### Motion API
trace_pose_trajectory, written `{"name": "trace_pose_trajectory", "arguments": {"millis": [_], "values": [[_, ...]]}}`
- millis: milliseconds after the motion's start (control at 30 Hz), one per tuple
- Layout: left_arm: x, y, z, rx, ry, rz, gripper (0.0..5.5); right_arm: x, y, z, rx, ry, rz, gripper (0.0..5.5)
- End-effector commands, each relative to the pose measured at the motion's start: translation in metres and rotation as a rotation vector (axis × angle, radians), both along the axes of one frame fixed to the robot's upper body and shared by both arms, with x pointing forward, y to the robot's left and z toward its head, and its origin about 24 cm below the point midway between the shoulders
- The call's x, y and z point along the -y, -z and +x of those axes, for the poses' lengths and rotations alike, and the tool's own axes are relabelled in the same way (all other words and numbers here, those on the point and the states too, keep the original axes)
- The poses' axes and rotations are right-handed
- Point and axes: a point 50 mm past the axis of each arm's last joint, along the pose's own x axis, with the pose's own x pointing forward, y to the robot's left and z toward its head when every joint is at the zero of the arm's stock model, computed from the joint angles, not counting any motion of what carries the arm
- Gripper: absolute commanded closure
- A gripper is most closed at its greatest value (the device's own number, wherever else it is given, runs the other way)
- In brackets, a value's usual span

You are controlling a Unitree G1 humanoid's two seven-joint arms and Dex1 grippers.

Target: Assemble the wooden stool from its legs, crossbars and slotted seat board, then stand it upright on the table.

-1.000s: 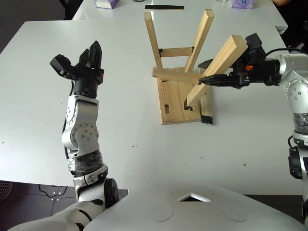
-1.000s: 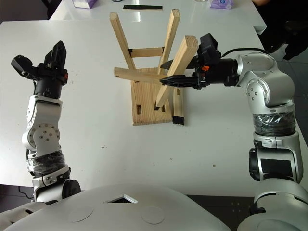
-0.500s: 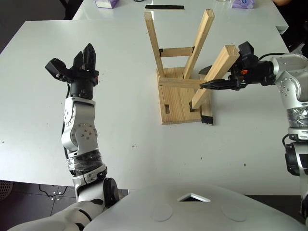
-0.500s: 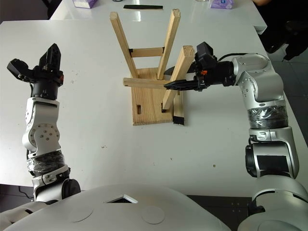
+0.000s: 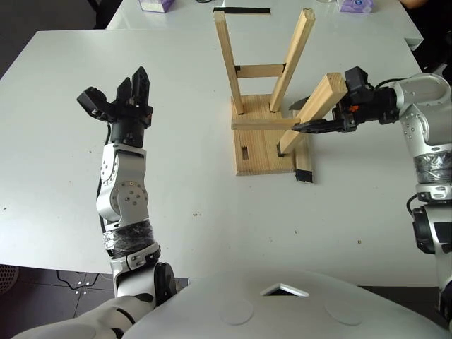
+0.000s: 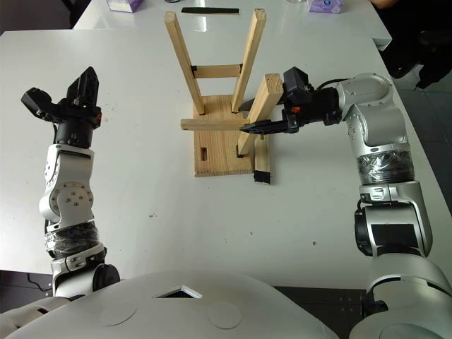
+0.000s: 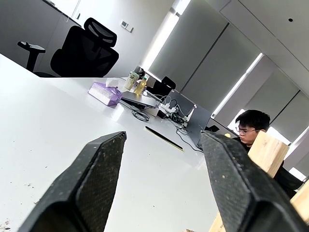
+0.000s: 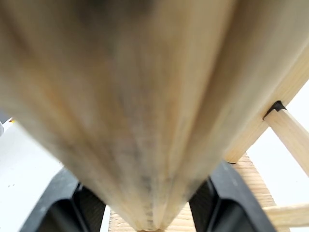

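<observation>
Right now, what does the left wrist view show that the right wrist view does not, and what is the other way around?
Left wrist view: the left gripper, its fingers open and empty above the white table, a purple box farther off, a black office chair behind.
Right wrist view: the right gripper, its fingers shut on a wooden leg seen very close, with the seat board and a crossbar beyond it.
Both: wood of the stool and the white table.

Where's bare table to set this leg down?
Bare: the wide table stretch between the left gripper and the seat board, and the strip from board to near edge. Crowded: over the board, with upright legs, crossbars and the held leg.
</observation>
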Motion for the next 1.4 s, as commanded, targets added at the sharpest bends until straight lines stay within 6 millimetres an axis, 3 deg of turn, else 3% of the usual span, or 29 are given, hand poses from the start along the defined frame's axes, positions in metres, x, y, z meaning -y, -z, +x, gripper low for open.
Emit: {"name": "trace_pose_trajectory", "arguments": {"millis": [33,300,600,867,1133,1167,1267,1400], "values": [[0.003,0.004,0.001,-0.004,0.012,0.005,2.65,0.009,0.030,-0.011,-0.128,0.014,-0.067,3.50],[0.005,0.005,0.002,0.004,0.024,0.020,2.65,-0.006,0.056,-0.026,-0.196,0.134,0.024,3.50],[0.012,0.000,0.001,0.008,0.041,0.037,2.65,-0.018,0.071,-0.041,-0.239,0.241,-0.067,3.50],[0.025,-0.010,-0.002,0.027,0.058,0.030,2.65,-0.019,0.048,-0.037,-0.215,0.149,-0.110,3.50],[0.032,-0.009,0.002,0.024,0.075,0.025,2.65,-0.015,0.043,-0.013,-0.177,0.111,-0.095,3.50],[0.033,-0.010,0.003,0.027,0.081,0.026,2.65,-0.015,0.041,-0.011,-0.155,0.112,-0.075,3.14],[0.029,-0.013,0.006,0.032,0.086,0.032,2.65,-0.016,0.038,-0.011,-0.129,0.143,0.001,2.72],[0.017,-0.016,0.006,0.030,0.082,0.058,2.65,-0.012,0.034,-0.025,-0.101,0.237,0.057,2.18]]}}
